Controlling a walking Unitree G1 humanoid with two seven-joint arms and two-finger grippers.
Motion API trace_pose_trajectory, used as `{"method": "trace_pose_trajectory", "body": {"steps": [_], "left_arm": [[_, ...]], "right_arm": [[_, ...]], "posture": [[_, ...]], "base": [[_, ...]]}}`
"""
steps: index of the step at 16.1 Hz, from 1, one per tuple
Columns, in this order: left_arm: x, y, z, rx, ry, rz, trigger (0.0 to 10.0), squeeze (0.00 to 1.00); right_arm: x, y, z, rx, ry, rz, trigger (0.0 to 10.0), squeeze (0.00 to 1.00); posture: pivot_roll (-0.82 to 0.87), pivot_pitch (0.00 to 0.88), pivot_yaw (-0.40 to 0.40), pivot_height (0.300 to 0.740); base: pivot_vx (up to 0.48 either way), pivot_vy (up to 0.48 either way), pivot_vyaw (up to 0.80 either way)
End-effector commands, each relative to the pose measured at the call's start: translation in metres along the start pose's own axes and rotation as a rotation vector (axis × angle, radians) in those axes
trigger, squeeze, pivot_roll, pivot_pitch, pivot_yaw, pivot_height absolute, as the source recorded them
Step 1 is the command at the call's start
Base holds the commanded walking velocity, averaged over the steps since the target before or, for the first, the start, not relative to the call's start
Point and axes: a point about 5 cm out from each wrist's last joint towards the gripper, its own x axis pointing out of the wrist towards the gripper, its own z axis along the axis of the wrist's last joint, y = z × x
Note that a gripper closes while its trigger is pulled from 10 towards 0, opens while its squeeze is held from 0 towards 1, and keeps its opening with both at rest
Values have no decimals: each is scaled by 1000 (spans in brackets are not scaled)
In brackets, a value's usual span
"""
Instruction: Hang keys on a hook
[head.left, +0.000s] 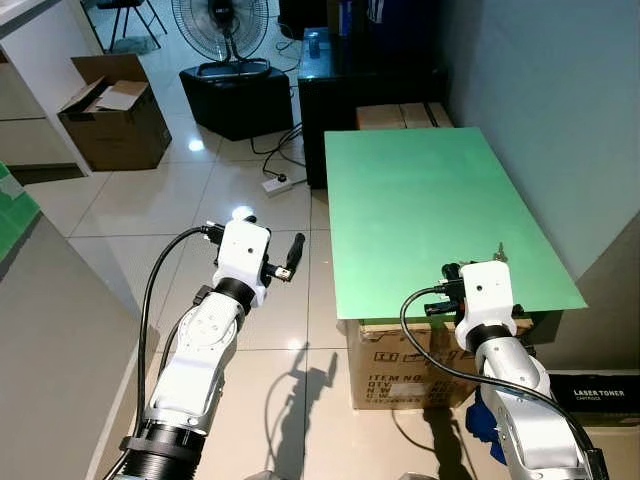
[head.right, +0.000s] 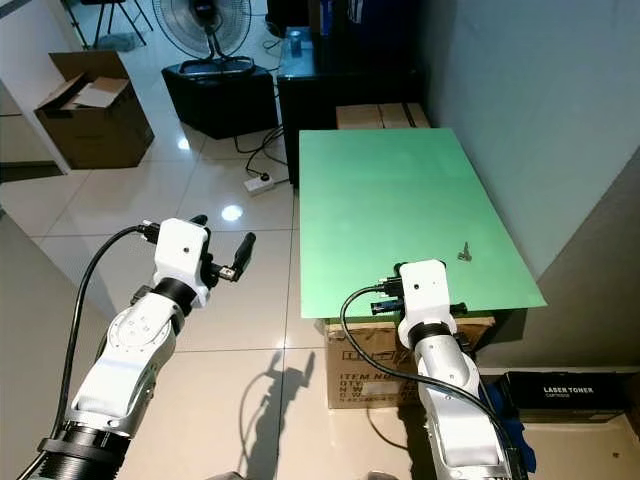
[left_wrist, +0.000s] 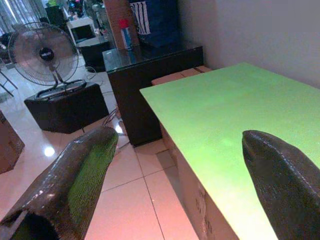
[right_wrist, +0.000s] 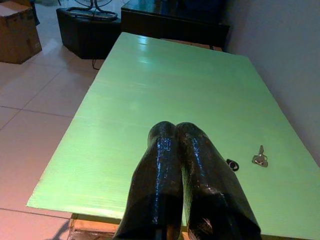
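A small silver key (right_wrist: 259, 157) lies flat on the green surface (head.left: 430, 210), near its right edge and close to the front corner, at about 2 o'clock from the right gripper (right_wrist: 176, 131). Its blade points toward the far end of the surface, and a small dark ring or loop (right_wrist: 232, 164) (too small to tell exactly what) lies just beside it, apart from it. The right gripper is clenched, its two black fingers pressed together with nothing between them, poised above the front part of the surface with the key off to its right. The left gripper (head.left: 293, 255) is released, fingers spread wide, held over the tiled floor (head.left: 200, 190) off the left edge of the surface at about 9 o'clock. A cardboard box (head.left: 112, 110) and a standing fan (head.left: 222, 25) sit farther back, around 11 o'clock.
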Motion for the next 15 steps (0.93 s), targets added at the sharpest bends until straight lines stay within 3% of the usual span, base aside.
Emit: {"method": "trace_pose_trajectory", "body": {"steps": [1, 8, 15], "left_arm": [[-1, 3, 1, 0, 1, 6, 10000, 0], [-4, 3, 1, -3, 0, 3, 10000, 0], [-3, 3, 1, -3, 2, -1, 10000, 0]], "right_arm": [[-1, 2, 1, 4, -1, 8, 10000, 0], [-2, 3, 1, 3, -1, 11, 10000, 0], [-2, 3, 0, 2, 2, 8, 10000, 0]], "posture": [[-128, 29, 78, 740], [-125, 35, 80, 740], [-126, 37, 85, 740]], "base": [[0, 0, 0], [0, 0, 0], [-253, 0, 0]]}}
